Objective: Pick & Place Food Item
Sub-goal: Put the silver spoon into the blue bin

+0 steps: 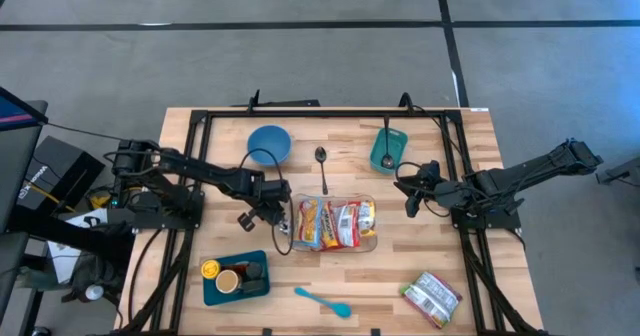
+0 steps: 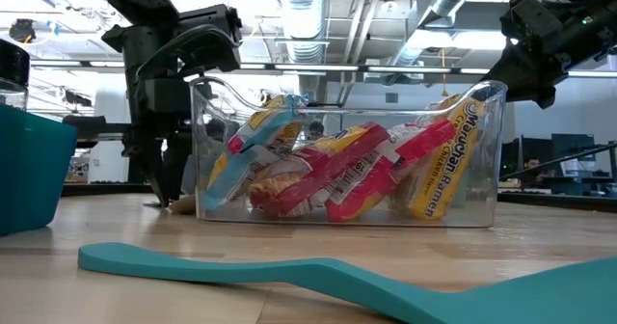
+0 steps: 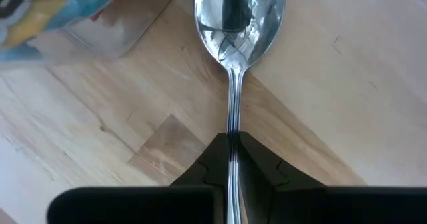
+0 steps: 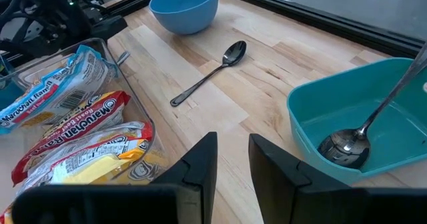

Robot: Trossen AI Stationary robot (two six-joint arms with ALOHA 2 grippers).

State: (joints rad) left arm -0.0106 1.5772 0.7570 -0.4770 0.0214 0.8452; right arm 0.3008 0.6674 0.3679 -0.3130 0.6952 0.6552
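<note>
Several ramen packets (image 1: 335, 223) lie in a clear container (image 1: 372, 244) at the table's middle. Another food packet (image 1: 432, 298) lies at the near right. My left gripper (image 1: 279, 217) stands just left of the container, pointing steeply down, shut on a metal spoon (image 3: 237, 24). My right gripper (image 1: 409, 193) hovers right of the container, open by a narrow gap (image 4: 232, 154) with nothing in it. My left gripper pinches the spoon's handle (image 3: 231, 139) between its two fingers, coming from above. The spoon is about level at the fingertips, bowl end (image 3: 239, 14) out to the side, close over the wood beside the container's corner (image 3: 100, 41). Whether the bowl end touches the table I cannot tell.
A second spoon (image 1: 322, 166) lies beyond the container, next to a blue bowl (image 1: 269, 143). A teal bin (image 1: 389, 148) at the far right holds a third spoon. A teal tray (image 1: 236, 279) with small cups and a teal spatula (image 1: 322, 301) lie near the front edge.
</note>
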